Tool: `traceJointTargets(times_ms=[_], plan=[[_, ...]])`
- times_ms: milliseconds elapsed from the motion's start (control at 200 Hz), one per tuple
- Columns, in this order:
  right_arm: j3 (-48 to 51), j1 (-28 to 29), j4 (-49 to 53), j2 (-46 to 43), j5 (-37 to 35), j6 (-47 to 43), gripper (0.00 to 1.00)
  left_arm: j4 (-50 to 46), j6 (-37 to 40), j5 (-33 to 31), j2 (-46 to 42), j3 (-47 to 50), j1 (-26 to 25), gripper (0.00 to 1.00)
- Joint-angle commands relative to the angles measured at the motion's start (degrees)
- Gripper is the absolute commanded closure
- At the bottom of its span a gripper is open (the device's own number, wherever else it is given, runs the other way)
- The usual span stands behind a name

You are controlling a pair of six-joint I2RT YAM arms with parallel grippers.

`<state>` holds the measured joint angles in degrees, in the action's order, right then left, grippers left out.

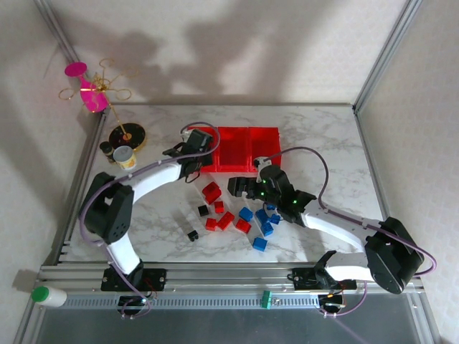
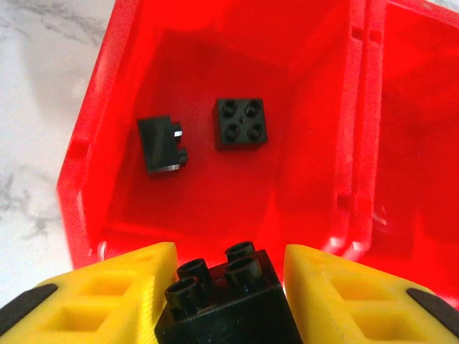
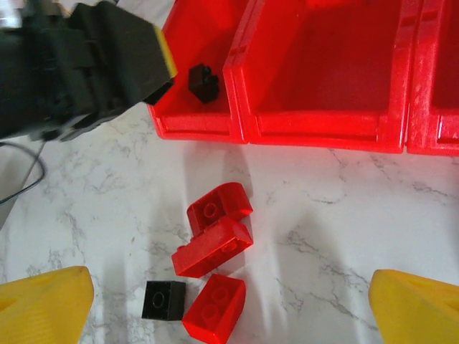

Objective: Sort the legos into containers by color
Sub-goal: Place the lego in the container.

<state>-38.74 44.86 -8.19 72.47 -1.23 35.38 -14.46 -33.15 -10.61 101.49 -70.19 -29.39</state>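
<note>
Legos (image 1: 237,218) lie scattered on the table (image 1: 323,143) in front of the bins (image 1: 249,150); I read the left claw (image 2: 231,276) clamped on a black brick (image 2: 229,308) above the left bin (image 2: 93,143), which holds two black bricks (image 2: 242,122); the right claw (image 3: 229,294) stands wide apart over red bricks (image 3: 215,247).

Two legos (image 2: 242,122) in seemingly leftmost container (image 2: 93,143); others (image 3: 213,247) before it.

I count three red bins (image 3: 315,132). Two black bricks (image 2: 242,122) lie in one, with a third black brick (image 2: 229,301) held above it. On the tabletop (image 1: 323,136) I make out two loose black bricks (image 1: 203,211), about six red bricks (image 1: 225,220) and roughly five blue bricks (image 1: 259,244).
</note>
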Motion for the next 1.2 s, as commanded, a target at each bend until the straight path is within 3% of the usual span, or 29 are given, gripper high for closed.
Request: traceJointTargets(times_ms=[0, 225, 466, 901, 1196], plan=[[-1.9, -0.7, -2.6, -0.2, 0.7, -1.4, 0.01, -1.5, 2.8, -1.9, 5.1, -5.7, 1.1, 0.58], [-2.4, -1.1, -2.9, 0.7, 0.9, -2.3, 0.01, -4.0, 4.9, -3.3, 12.5, -14.5, 2.2, 0.53], [-3.1, -1.3, -2.3, 1.1, 1.3, -3.1, 0.01, -4.4, 5.4, -3.0, 10.7, -14.2, 2.5, 0.51], [-3.9, -0.4, 2.7, 0.6, 3.7, -3.4, 0.01, -2.2, 3.7, 1.6, -11.8, 5.0, 1.4, 0.49], [-2.6, 3.3, 7.3, -0.6, 1.9, -4.2, 0.01, -3.9, 0.1, 1.7, -23.8, 17.8, -3.9, 0.47]])
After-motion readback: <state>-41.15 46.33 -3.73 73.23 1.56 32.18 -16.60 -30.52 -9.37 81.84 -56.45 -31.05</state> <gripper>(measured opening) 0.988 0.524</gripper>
